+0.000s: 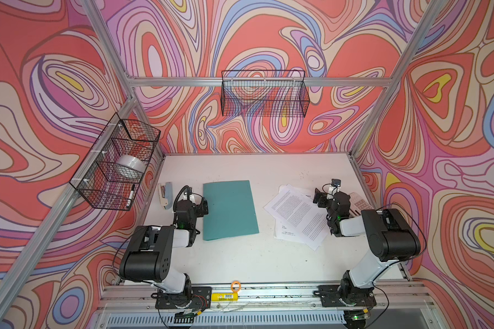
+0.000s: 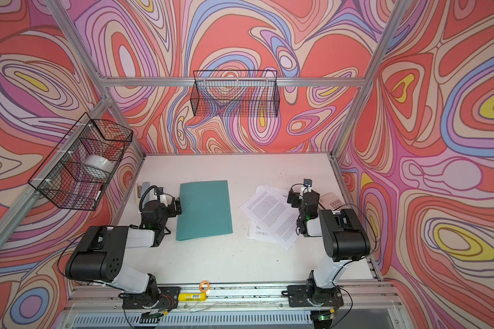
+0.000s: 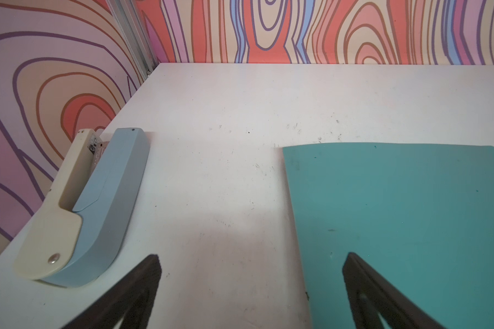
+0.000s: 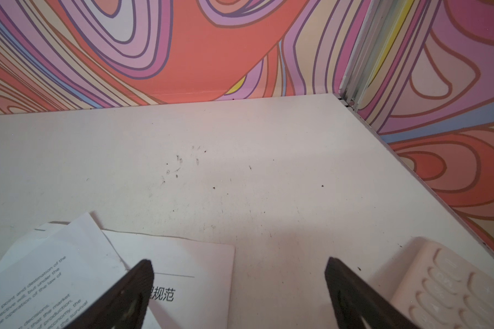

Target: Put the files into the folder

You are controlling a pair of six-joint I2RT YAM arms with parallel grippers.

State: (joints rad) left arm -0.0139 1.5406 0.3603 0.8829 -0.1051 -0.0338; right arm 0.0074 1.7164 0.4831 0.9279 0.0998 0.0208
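Observation:
The teal-green folder (image 1: 230, 209) (image 2: 204, 209) lies shut and flat on the white table, left of the middle. The files (image 1: 297, 216) (image 2: 271, 218), a few loose white printed sheets fanned over one another, lie to its right. My left gripper (image 1: 203, 204) (image 3: 251, 256) stands open at the folder's left edge. In the left wrist view one finger is over the folder (image 3: 397, 213) and the other over bare table. My right gripper (image 1: 318, 198) (image 4: 238, 260) is open at the far right edge of the files (image 4: 54, 270), with nothing between its fingers.
A grey-blue stapler (image 1: 166, 195) (image 3: 97, 205) lies by the left wall. At the right edge of the table lies a pale pink calculator (image 1: 360, 203) (image 4: 454, 284). Wire baskets hang on the left wall (image 1: 117, 162) and the back wall (image 1: 264, 94).

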